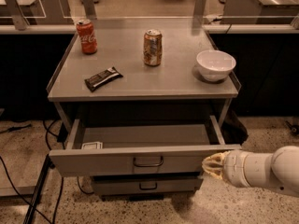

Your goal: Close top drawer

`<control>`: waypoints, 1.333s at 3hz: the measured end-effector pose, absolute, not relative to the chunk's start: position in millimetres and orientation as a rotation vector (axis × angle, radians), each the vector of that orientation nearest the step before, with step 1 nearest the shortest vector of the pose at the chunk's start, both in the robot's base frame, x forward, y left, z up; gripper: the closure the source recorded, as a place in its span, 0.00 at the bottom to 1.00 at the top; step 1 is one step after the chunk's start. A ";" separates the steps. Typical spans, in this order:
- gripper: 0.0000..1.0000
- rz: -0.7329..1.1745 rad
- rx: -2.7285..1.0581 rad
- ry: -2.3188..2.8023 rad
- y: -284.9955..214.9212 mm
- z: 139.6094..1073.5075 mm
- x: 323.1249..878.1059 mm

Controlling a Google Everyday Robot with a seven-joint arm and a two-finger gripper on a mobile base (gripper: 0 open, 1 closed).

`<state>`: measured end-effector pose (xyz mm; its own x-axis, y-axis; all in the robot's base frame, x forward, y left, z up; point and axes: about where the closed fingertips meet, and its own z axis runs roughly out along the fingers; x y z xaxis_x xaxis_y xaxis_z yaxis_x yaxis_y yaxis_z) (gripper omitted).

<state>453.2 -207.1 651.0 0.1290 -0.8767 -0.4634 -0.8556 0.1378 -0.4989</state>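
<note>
Top drawer [107, 160] sits directly under the cart top [140, 85], pulled well out past its front edge toward the camera, so the task is not done. Gripper [212, 166] is below and forward of the cart top's front right corner, at the right end of the drawer's front panel. It is touching or just beside the panel, can't tell which, and it is clenched. Risks, as judgement: the contact point is far off the centre handle [148, 161], so a push from there could skew the drawer and bind it on its slides. The gripper could also slip off the panel's end and go past the side. A hard shove could jolt the whole cart and tip a can, or walk the bowl, which is near the cart top's right edge. Counts: two cans on the cart top, a red can [87, 36] at back left and a tan can [153, 47] at back centre. One white bowl [215, 65]. One dark snack bar [103, 78] at front left. One small white item [92, 145] inside the drawer, under the cart top's front left. Two drawers visible, counting the lower drawer [147, 185], which is shut. Two loop handles. One gripper.
</note>
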 end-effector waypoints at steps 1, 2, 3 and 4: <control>1.00 -0.073 -1.652 1.634 -201.6 646.6 471.0; 1.00 -0.101 -1.621 1.594 -198.4 644.0 487.3; 1.00 -0.133 -1.588 1.564 -196.4 643.0 503.6; 1.00 -0.168 -1.558 1.536 -195.1 644.3 525.6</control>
<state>525.6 -195.1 644.3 0.2149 -0.8492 -0.4823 -0.7253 0.1920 -0.6612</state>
